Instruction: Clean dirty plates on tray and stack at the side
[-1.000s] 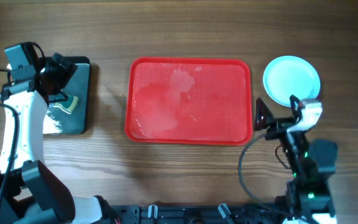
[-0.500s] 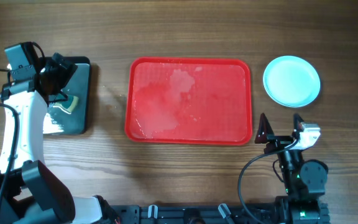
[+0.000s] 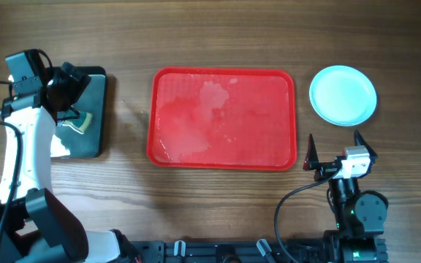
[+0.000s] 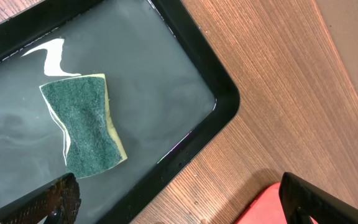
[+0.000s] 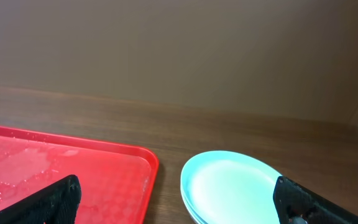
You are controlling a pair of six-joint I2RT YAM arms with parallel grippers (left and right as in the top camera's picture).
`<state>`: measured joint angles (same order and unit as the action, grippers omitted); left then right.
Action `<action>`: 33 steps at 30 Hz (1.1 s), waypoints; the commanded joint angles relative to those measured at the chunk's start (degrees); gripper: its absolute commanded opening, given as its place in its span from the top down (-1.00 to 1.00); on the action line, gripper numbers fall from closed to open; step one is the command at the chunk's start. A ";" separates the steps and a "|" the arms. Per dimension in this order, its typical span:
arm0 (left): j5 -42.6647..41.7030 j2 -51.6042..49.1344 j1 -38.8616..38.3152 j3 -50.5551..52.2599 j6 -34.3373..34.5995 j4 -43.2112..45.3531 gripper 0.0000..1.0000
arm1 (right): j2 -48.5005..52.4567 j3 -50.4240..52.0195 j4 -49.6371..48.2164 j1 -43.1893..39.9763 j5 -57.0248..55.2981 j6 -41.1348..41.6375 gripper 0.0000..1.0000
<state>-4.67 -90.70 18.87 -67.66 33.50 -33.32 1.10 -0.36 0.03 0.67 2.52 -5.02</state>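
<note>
The red tray lies mid-table with wet smears and no plates on it; it also shows in the right wrist view. A stack of plates with a pale turquoise one on top sits on the table to the right of the tray, also seen in the right wrist view. The white plate is hidden. My right gripper is open and empty, near the front edge, pulled back from the stack. My left gripper is open and empty above the black tray.
The narrow black tray at the left holds water and a green and yellow sponge. Bare wooden table lies between the two trays. A corner of the red tray shows in the left wrist view.
My right arm drew back from the plate stack toward the front edge of the table, with the gripper empty. The left arm has not moved.
</note>
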 commanded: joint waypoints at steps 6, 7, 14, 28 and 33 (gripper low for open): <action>-0.85 0.09 0.15 0.15 -0.24 0.13 -1.00 | -0.94 0.07 -0.02 0.00 0.04 9.92 -1.00; -0.85 0.09 0.15 0.15 -0.24 0.13 -1.00 | -0.94 0.07 -0.07 0.00 0.04 9.94 -1.00; -0.85 0.09 0.15 0.15 -0.24 0.13 -1.00 | -0.83 0.07 -0.07 0.02 0.04 9.92 -1.00; -0.85 0.09 0.15 0.15 -0.24 0.13 -1.00 | -0.83 0.07 -0.07 0.02 0.04 9.90 -0.99; -0.59 -0.20 0.04 0.15 -0.46 -5.62 -1.00 | -0.83 0.07 -0.07 0.02 0.04 9.90 -0.99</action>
<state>-4.60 -90.70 18.87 -67.68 33.50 -34.79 1.10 -0.36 0.05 0.67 2.52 3.88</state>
